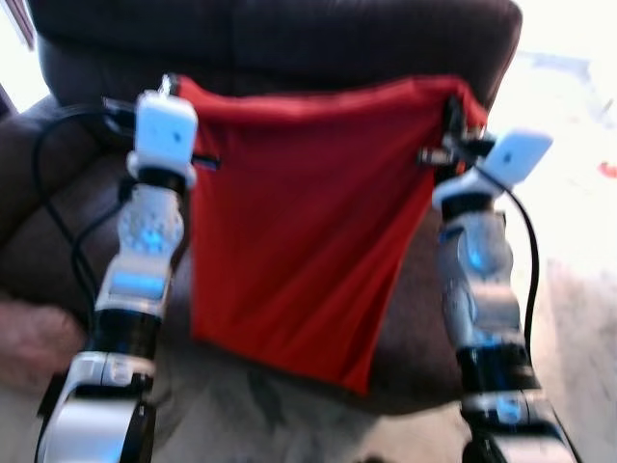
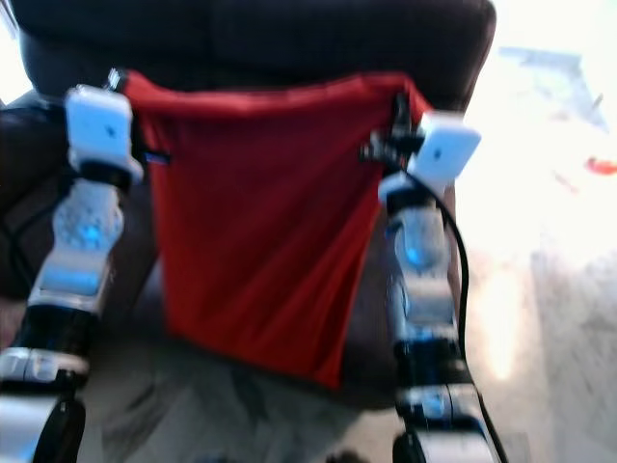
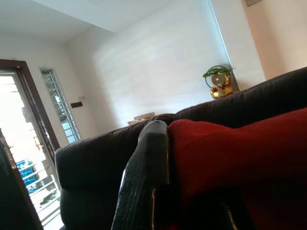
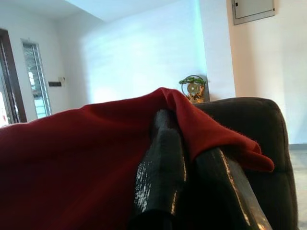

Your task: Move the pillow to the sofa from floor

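The red pillow (image 1: 299,222) hangs flat in the air in front of the dark brown sofa (image 1: 280,39), held up by its two top corners. My left gripper (image 1: 172,89) is shut on the pillow's top left corner, and in the left wrist view a black finger (image 3: 144,187) presses against the red fabric (image 3: 240,158). My right gripper (image 1: 453,111) is shut on the top right corner; in the right wrist view the red cloth (image 4: 76,163) drapes over its fingers (image 4: 163,177). The pillow's lower edge hangs above the floor, in front of the sofa seat.
The sofa's backrest (image 2: 251,34) stands right behind the pillow, its left armrest (image 1: 39,193) beside my left arm. Pale floor (image 1: 578,251) lies to the right of the sofa. A gold ornament with a plant (image 3: 219,82) sits beyond the sofa by a white wall.
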You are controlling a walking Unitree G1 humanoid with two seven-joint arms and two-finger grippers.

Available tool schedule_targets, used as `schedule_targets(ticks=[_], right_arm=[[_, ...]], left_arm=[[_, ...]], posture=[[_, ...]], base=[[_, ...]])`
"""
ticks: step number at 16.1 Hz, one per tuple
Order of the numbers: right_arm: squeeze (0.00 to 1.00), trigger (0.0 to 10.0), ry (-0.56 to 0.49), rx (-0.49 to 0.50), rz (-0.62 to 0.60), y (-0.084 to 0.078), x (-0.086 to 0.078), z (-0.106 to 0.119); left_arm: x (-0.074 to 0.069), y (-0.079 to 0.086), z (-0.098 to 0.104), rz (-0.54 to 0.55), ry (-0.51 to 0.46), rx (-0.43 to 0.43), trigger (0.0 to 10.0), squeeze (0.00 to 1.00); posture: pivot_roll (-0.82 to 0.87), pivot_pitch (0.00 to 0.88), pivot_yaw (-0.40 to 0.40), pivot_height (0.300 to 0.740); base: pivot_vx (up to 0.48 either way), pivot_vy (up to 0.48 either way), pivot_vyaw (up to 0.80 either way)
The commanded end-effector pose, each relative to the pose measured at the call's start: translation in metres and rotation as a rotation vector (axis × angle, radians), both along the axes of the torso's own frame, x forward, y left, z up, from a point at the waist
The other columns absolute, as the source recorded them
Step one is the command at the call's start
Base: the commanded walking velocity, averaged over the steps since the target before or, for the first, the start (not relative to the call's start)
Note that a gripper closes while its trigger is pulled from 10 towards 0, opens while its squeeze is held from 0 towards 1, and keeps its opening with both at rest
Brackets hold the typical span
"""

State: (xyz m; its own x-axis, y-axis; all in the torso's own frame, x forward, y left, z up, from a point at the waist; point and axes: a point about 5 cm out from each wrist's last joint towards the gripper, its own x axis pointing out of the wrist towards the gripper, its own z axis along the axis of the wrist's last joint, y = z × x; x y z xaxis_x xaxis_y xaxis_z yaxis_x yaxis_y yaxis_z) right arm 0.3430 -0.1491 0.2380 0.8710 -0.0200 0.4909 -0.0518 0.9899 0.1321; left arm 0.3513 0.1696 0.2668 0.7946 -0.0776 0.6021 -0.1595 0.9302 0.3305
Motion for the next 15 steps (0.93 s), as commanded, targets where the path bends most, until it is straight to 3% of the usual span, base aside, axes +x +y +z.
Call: schedule_targets(ticks=[1, 7, 12, 15], right_arm=[[0.00, 10.0, -0.120, 0.010, -0.031, -0.011, -0.006, 0.029], [0.00, 10.0, -0.102, 0.018, -0.045, -0.014, -0.004, 0.026], [0.00, 10.0, 0.076, 0.034, -0.070, -0.019, 0.006, -0.015], [0.00, 10.0, 0.142, 0.029, -0.059, -0.019, 0.005, -0.034]], left_arm=[[-0.003, -0.010, 0.024, -0.042, -0.091, 0.003, 10.0, 0.00], [0.003, -0.010, 0.013, -0.059, -0.021, 0.007, 10.0, 0.00], [0.013, -0.013, -0.027, -0.094, 0.198, 0.070, 10.0, 0.00], [0.015, -0.010, -0.041, -0.077, 0.266, 0.095, 10.0, 0.00]], posture=[[0.04, 0.031, -0.029, 0.740], [0.04, 0.034, -0.027, 0.740], [0.05, 0.039, -0.028, 0.740], [0.04, 0.045, -0.027, 0.740]], base=[[0.356, 0.000, 0.00], [0.292, 0.000, 0.00], [0.000, 0.000, 0.00], [0.000, 0.000, 0.00]])
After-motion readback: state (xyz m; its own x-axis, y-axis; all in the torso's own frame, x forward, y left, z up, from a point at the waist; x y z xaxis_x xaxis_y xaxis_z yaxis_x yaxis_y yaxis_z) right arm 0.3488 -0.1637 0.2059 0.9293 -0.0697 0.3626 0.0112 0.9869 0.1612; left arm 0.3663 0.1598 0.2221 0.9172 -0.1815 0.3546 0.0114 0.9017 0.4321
